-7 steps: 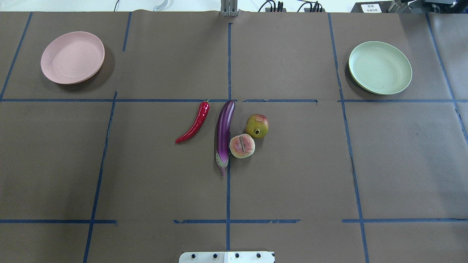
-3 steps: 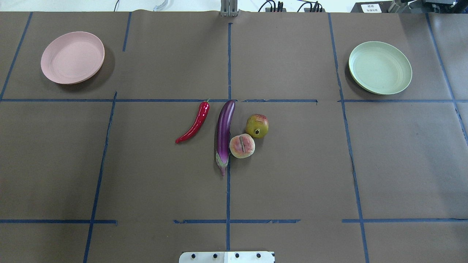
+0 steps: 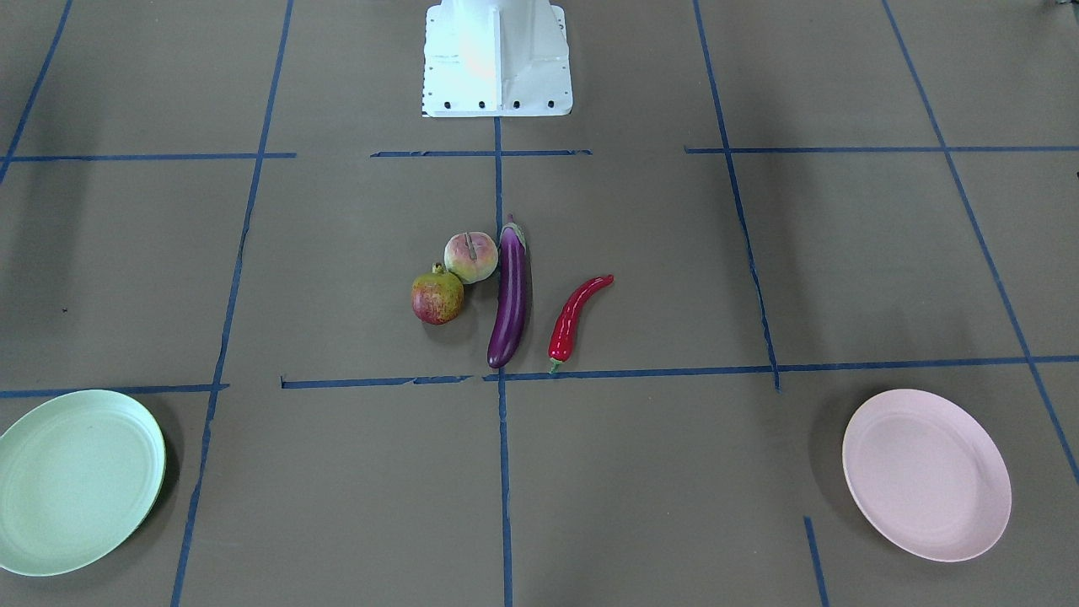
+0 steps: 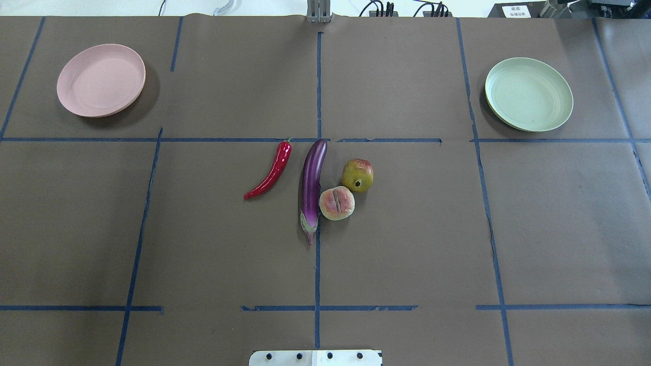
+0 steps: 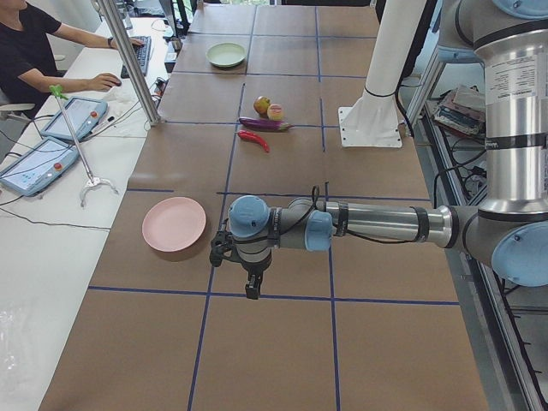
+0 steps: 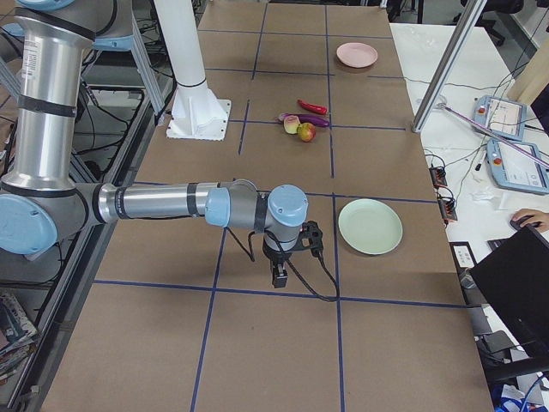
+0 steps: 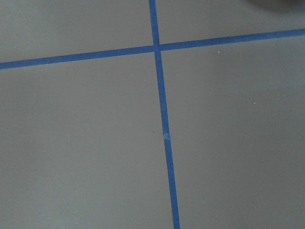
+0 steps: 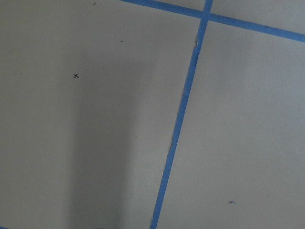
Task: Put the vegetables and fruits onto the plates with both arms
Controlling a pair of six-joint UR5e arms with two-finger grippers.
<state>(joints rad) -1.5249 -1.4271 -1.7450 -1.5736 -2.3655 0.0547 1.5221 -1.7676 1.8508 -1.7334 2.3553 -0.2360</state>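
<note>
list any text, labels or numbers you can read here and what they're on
"x": a small dark mark on the table cover, in the right wrist view.
White label on dark equipment beyond the table's far edge: print too small to read.
Nothing else legible.

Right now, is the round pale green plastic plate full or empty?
Empty. The round pale green plastic plate shows only its bare inside; nothing lies on it.

Green plate point(image 3: 80, 480) cut off by front view's left edge. Left claw point(image 5: 251, 289) and right claw point(image 6: 279, 275) too small in side views: finger spacing unreadable.
</note>
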